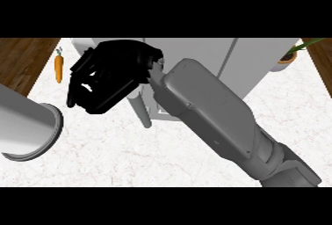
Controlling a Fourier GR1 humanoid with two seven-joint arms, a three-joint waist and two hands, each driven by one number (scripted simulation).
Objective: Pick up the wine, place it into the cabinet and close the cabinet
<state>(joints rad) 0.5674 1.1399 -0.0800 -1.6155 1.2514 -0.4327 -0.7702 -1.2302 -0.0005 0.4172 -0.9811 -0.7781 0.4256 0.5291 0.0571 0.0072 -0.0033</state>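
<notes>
Curling inward, the fingers (88,90) of the right hand (107,72) were bent at the upper left of the head view, over the left side of the grey cabinet (214,57). Couldn't tell whether they were closed round anything: the hand covered whatever sat under it. No wine visible anywhere in view, so its position was unknown; it may have been hidden inside the hand. Black palm faced down and left, thumb side toward the cabinet. A pale grey bar, probably the cabinet handle (141,112), stuck out just below the hand, running down toward the counter (130,154). Grey right forearm (214,114) ran diagonally from the lower right edge up to the wrist, crossing the cabinet front. A grey cylindrical object stood at the left edge, left forearm and hand out of view. On the white marbled counter: a carrot (58,68) at the far left, apart from the hand, and a potted plant (288,57) at the upper right beside the cabinet. Wooden floor (23,57) showed at both upper corners.
</notes>
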